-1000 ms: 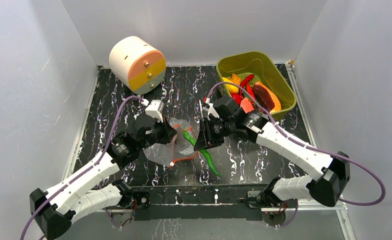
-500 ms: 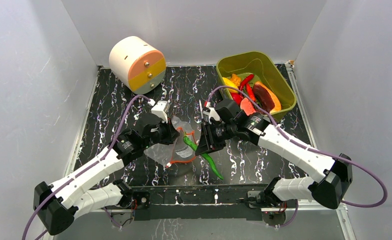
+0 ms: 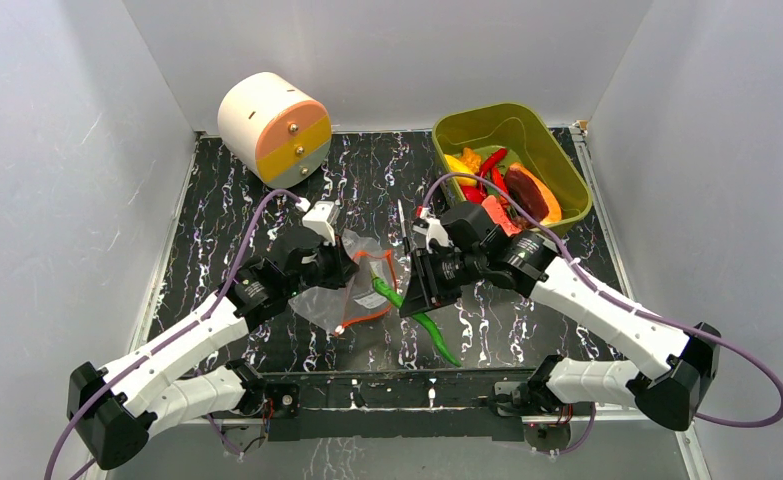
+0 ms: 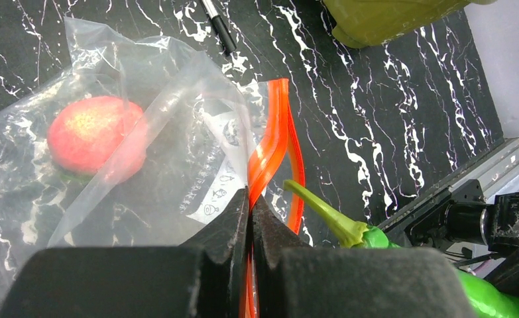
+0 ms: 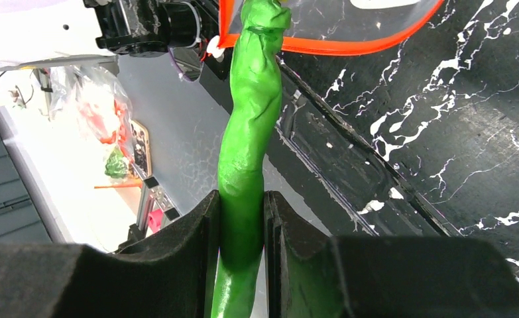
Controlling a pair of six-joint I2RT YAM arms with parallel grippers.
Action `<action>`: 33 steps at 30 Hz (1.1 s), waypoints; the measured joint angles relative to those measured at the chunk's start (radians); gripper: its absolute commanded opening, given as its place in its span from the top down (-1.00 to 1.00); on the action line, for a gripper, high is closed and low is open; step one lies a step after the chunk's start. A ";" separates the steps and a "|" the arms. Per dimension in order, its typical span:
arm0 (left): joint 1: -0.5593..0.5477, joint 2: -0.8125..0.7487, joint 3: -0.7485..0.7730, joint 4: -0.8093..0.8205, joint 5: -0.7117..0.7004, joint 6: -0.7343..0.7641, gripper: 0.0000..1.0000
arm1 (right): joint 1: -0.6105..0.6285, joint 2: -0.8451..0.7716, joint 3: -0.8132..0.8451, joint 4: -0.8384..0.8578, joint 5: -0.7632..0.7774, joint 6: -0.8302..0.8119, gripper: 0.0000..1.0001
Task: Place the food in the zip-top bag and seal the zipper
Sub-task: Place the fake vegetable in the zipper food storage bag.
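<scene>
Two grips: left hand point(image 4: 250, 199) pinches zipper point(image 4: 270, 149), right hand point(image 5: 241, 199) clamps pepper point(image 5: 253, 112); left wrist alone shows peach point(image 4: 94, 136) bagged.

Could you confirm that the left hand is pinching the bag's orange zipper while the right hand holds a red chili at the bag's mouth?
Not quite: the right hand holds a long green pepper, not a red chili, as the right wrist view shows. The rest stands: the left hand pinches the zipper of the bag, and the pepper's stem end is at its mouth.
</scene>
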 measured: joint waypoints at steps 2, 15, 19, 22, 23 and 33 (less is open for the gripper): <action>0.000 0.000 0.000 0.008 0.003 0.000 1.00 | 0.000 -0.008 -0.003 0.006 -0.006 0.002 0.60; 0.000 -0.017 0.000 0.025 0.061 -0.003 1.00 | 0.013 0.108 -0.035 0.174 0.087 0.099 0.61; 0.000 -0.043 -0.001 0.033 0.084 -0.010 1.00 | 0.013 0.155 -0.037 0.266 0.138 0.165 0.59; 0.000 -0.057 -0.008 0.039 0.098 -0.021 1.00 | 0.013 0.182 -0.037 0.304 0.182 0.209 0.59; 0.000 -0.062 -0.013 0.044 0.105 -0.027 1.00 | 0.013 0.189 -0.037 0.316 0.198 0.220 0.59; 0.000 -0.073 -0.050 0.099 0.161 -0.106 1.00 | 0.013 0.261 -0.037 0.394 0.319 0.323 0.62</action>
